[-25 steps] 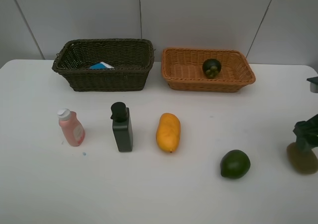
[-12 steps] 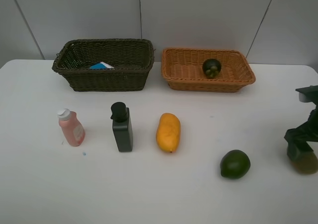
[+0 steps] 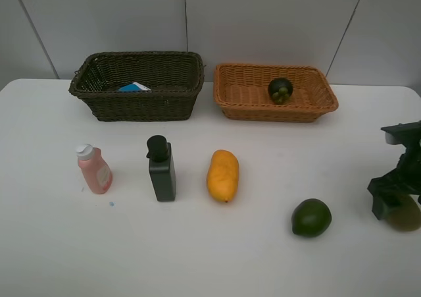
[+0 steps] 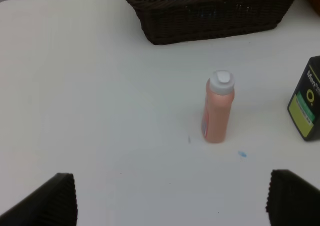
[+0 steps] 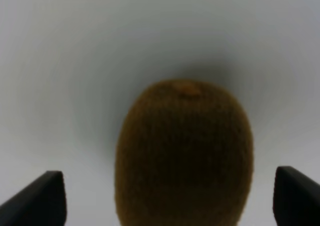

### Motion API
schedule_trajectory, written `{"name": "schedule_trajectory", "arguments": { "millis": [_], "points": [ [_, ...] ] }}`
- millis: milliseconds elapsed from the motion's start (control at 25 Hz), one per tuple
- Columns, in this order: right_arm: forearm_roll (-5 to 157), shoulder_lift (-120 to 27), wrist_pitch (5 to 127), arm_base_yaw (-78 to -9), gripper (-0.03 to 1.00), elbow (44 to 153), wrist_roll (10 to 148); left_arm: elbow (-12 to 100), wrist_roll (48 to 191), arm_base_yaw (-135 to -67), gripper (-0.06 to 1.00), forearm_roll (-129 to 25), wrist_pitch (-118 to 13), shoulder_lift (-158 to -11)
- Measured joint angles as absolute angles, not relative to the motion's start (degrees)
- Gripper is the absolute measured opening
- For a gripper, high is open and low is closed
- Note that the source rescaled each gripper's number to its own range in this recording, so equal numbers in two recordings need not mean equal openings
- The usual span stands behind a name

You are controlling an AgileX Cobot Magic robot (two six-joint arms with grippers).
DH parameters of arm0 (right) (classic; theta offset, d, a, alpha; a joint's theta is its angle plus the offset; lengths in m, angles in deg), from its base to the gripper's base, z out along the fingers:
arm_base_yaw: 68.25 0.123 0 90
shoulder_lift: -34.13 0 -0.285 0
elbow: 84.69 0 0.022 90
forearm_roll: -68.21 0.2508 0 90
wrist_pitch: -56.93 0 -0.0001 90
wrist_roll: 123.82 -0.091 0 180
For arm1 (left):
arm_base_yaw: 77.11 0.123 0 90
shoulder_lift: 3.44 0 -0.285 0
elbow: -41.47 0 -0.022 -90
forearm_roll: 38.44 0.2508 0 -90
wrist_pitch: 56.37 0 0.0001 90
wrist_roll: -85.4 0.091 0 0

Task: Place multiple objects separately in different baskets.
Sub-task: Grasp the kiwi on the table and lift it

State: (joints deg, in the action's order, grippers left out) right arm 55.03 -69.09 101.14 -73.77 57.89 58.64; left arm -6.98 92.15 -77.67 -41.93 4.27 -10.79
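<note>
On the black pump bottle (image 4: 311, 65), green label (image 4: 302, 110) with ring mark, white lettering cut off, "Men" readable

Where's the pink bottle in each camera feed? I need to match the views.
Exterior high: pink bottle stands on the left, left of the black pump bottle.
Left wrist: pink bottle upright between the dark basket and the open left pincer.
Right wrist: not in it; a kiwi fills the view.
Shared landmark: the dark basket behind the bottle.
</note>
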Motion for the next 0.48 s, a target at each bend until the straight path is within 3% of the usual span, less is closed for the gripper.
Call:
{"name": "schedule_trajectory", "arguments": {
  "millis": [480],
  "points": [
    [55.34,-72.72,101.01,-73.77,0.99,57.89,58.64,-6.98,92.15,-77.67,1.00,-41.93,4.27,-10.79]
  ]
}}
